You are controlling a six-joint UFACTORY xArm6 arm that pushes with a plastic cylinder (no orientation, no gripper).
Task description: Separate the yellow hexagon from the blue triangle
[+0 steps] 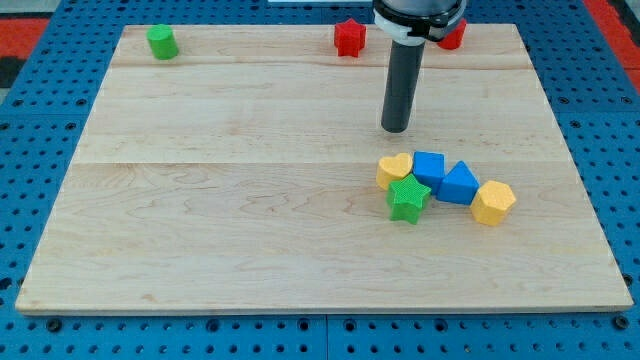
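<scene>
Currently the yellow hexagon (493, 202) sits at the right end of a small cluster in the board's lower right area: a squat six-sided block, pale yellow on top with darker side faces. Its left side touches, or very nearly touches, the blue triangle (458, 185), a wedge-shaped block with its peak toward the view's top. Further left in the same cluster: a blue cube-like block (429, 167) against the triangle, a yellow heart (394, 170) beside that, and a green star (407, 199) just below the heart. My tip (396, 129) is above the cluster in the view, near the yellow heart and blue cube-like block but apart from them, and well apart from the hexagon. I have no jaws to open or close; the rod holds nothing. Along the top edge: a green cylinder (161, 41) at the left, a red star (349, 37) near the middle, and another red block (452, 36) partly hidden behind my arm, shape unclear. The surface is a pale wooden board (230, 190) of joined planks, resting on a blue perforated table (40, 330).
</scene>
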